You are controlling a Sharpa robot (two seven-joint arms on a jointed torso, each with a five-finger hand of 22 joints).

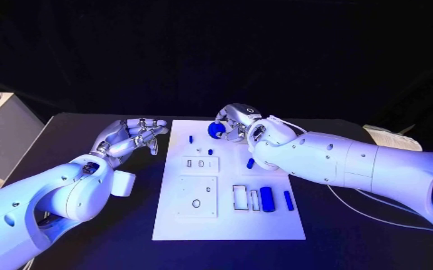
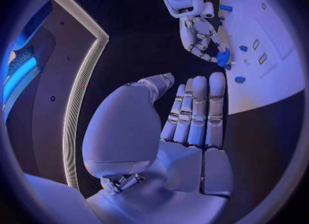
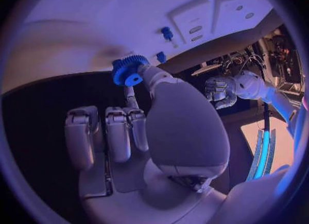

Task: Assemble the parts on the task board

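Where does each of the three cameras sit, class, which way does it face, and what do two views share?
Head view: on the robot's head, looking down at the task board, both arms entering.
Left wrist view: behind the left hand, facing across the board toward the right hand.
Right wrist view: behind the right hand, which holds a blue gear, facing the board's far end.
Shared: the gear shows in all views.

The head view looks down from above at the black table (image 1: 108, 232), taking in the whole task board (image 1: 230, 220) and both arms. The left wrist view sits close behind the left hand (image 2: 187, 121), facing across the table to the board's edge and the right hand (image 2: 203, 38). The right wrist view, close behind that hand, faces the board. All 3 views share the board.
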